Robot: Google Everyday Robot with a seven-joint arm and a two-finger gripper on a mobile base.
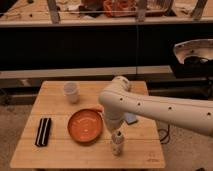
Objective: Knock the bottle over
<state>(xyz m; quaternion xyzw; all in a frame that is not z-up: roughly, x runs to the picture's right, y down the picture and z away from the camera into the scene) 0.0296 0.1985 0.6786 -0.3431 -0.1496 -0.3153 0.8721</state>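
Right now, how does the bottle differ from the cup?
The bottle is narrow with a cap; the cup is wider and open-topped. The bottle stands front, beside the orange plate; the cup stands back left. The shut end effector hangs just above the bottle, away from the cup. Both are upright.

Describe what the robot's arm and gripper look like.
The arm is a thick, rounded off-white tube with small dark dots along its side and a bulbous joint. The gripper, just above the bottle, is largely hidden under it.
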